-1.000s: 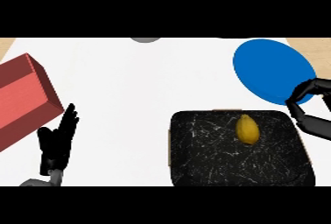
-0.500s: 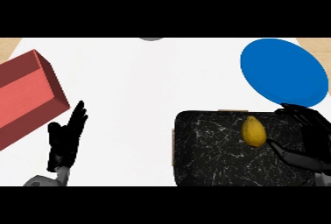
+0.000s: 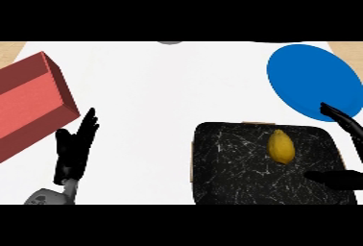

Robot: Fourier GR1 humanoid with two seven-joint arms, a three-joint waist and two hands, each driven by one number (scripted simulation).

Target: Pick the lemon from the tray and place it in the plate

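- Lemon (image 3: 281, 146) lies in the black tray (image 3: 234, 168), upper-right part of it, long axis roughly up-down in the head view.
- Nothing touches the lemon; it rests on the tray floor.
- Tray sits lower right on the white counter (image 3: 163, 96), its bottom side cut off by the view edge.
- Blue plate (image 3: 314, 81) is up and right of the tray, near it; whether their edges touch, can't tell. Nothing on the plate.
- Right hand (image 3: 347, 144) at the right edge, spread wide: one finger stretches from above the tray's upper-right corner over the plate's lower rim, the thumb (image 3: 333, 178) pokes in over the tray's lower right.
- Lemon sits left of the gap between that finger and thumb, apart from both; the hand holds nothing.
- Palm of the right hand is mostly out of view.
- Left hand (image 3: 74, 149) lower left, open with fingers straight and pointing up, resting, holding nothing.
- Its grey wrist (image 3: 51, 194) shows at the bottom edge.
- Red box (image 3: 28, 103) lies tilted at the left edge, just above and left of the left hand, not touching it.
- Small grey thing (image 3: 169, 42) at the top edge of the counter, too cut off to tell what.
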